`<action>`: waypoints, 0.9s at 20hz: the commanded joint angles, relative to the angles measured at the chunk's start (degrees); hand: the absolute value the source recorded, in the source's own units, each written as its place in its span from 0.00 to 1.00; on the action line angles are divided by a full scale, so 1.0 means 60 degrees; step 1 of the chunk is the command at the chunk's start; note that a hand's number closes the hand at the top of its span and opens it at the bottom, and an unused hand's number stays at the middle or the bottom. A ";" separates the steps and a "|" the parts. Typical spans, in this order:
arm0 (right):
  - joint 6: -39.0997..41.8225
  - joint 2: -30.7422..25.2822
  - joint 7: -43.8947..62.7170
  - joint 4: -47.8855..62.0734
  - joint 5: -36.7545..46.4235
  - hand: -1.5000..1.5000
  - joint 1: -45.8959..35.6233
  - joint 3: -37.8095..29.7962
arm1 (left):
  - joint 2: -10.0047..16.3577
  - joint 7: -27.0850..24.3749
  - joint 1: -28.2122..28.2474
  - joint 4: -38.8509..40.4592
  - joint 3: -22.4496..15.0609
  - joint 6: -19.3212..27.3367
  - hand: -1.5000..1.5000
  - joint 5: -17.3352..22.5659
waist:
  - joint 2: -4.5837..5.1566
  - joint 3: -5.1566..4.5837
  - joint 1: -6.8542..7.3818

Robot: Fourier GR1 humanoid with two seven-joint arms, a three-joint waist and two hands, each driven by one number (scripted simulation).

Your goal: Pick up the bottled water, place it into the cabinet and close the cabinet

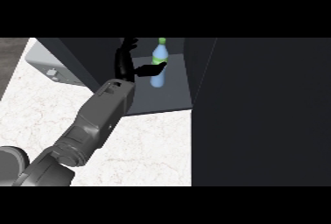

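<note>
The bottled water (pixel 158 65), pale blue with a green cap, stands upright inside the dark open cabinet (pixel 169 99), near the back. My left hand (pixel 124 61) reaches into the cabinet just left of the bottle. Its fingers are slightly bent and point upward, and the thumb stretches right, with its tip at the bottle's side. The hand is open and nothing is curled round the bottle. A grey forearm (pixel 103 113) runs in from the lower left. My right hand shows nowhere.
A large dark panel (pixel 262 109), seemingly the cabinet's open door, fills the right side of the view. White marble counter (pixel 152 148) lies in front of the cabinet. A light grey box-like object (pixel 55 68) sits at the upper left.
</note>
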 commanded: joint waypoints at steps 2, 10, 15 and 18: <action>0.0206 -0.0053 -0.0018 -0.0288 -0.0450 0.00 0.0195 0.0006 | 0.0216 -0.0102 -0.0253 0.0315 0.0049 -0.0056 0.00 -0.0091 | 0.0024 -0.0003 -0.0092; 0.0449 -0.0159 0.0017 -0.0172 -0.0735 0.00 0.0135 -0.0084 | -0.0185 -0.1342 -0.0261 -0.0601 0.0679 -0.1696 0.00 0.0425 | -0.0030 -0.0006 0.0074; 0.0469 -0.0252 0.0230 -0.0482 -0.0897 0.00 0.0220 -0.0329 | -0.0411 -0.1707 -0.0372 -0.0823 0.0927 -0.2667 0.00 0.0558 | -0.0150 0.0003 0.0395; 0.0363 -0.0074 0.0480 -0.1014 -0.0777 0.00 0.0899 0.0052 | -0.0304 -0.1837 -0.0078 -0.0874 0.1035 -0.3356 0.00 0.0597 | -0.0224 0.0000 0.0512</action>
